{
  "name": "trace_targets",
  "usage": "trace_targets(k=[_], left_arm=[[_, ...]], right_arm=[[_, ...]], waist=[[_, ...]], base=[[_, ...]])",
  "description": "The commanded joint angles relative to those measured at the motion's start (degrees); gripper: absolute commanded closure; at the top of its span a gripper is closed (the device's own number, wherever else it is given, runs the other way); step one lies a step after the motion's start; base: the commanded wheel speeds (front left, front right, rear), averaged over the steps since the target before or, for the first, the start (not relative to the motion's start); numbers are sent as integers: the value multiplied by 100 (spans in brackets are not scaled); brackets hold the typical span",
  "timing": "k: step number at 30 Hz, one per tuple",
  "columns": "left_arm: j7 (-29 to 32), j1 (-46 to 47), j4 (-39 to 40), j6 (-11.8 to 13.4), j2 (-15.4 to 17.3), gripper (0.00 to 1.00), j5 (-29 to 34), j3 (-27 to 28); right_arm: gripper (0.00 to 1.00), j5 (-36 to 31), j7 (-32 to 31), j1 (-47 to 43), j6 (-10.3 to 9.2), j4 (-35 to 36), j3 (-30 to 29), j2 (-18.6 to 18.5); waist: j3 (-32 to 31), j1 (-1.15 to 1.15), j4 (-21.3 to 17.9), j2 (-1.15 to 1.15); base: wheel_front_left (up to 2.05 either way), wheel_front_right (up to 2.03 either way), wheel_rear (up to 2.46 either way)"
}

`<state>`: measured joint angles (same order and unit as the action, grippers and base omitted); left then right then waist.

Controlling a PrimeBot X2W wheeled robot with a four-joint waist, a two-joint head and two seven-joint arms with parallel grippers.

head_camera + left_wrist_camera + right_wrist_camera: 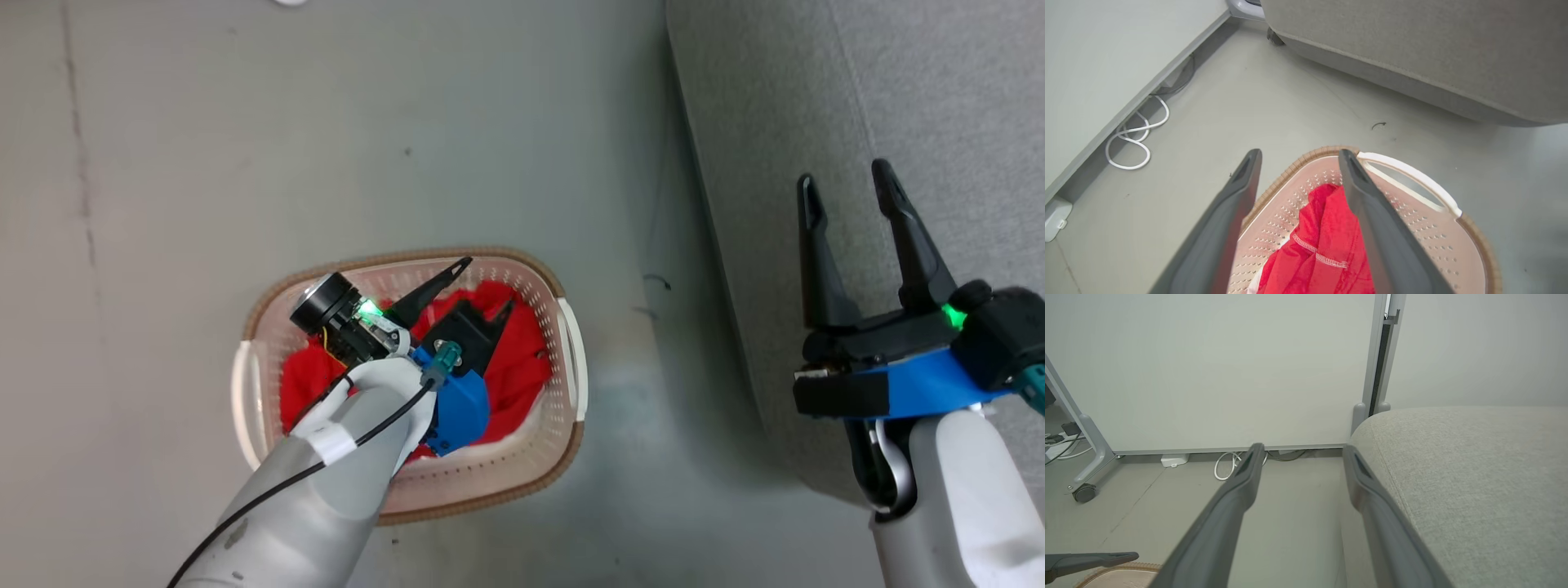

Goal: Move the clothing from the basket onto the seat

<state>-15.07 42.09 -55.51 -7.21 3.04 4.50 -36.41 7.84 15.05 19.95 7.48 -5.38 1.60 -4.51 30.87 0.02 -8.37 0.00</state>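
We see a grey floor [326, 122] with a faint seam up its left side; a small dark curled scrap [1379, 125] lies on it; a white cable [1133, 143] loops at the foot of a pale wall panel [1229, 367]; a white plug block [1173, 460] sits near the cable; a frame leg ends in a dark caster [1084, 493].

head: overhead, downward | left wrist: near basket [1433, 237] | right wrist: level, beside seat [1474, 477]

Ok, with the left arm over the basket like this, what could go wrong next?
One finger of the open left gripper sits close to the basket rim, so closing may pinch plastic rather than cloth. The red clothing lies bunched, so a grab might catch one fold and slip. Bare floor separates basket and sofa; trailing fabric could drop there.
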Motion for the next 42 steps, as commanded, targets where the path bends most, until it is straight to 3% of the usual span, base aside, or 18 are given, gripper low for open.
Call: trace_targets(k=[1, 11, 22, 35, 42], left_arm=[[-17, 196, -218, -34, 16, 0, 12, -164], [133, 983, -1440, -22, -9, 0, -219, -1257], [745, 1440, -1786, -23, 136, 0, -554, -2109], [1821, 1870, -1837, -23, 414, 0, -855, -2615], [2273, 1664, -1839, -24, 310, 0, -1189, -2679]], right_arm=[[0, 33, 20, 170, 3, 42, 25, -39], [0, 106, 20, 540, 3, 231, 149, -88], [0, 139, 20, 720, 3, 563, 236, -86], [0, 167, 20, 810, 3, 757, 370, -86], [0, 182, 20, 798, 3, 834, 374, -66]], waist=[[429, -2, -149, 0], [1187, -2, -256, 0], [1812, -2, -402, 0], [2324, -2, -504, 0], [2501, -2, -499, 0]], base=[[0, 0, 0], [0, 0, 0], [0, 0, 0], [0, 0, 0], [0, 0, 0]])
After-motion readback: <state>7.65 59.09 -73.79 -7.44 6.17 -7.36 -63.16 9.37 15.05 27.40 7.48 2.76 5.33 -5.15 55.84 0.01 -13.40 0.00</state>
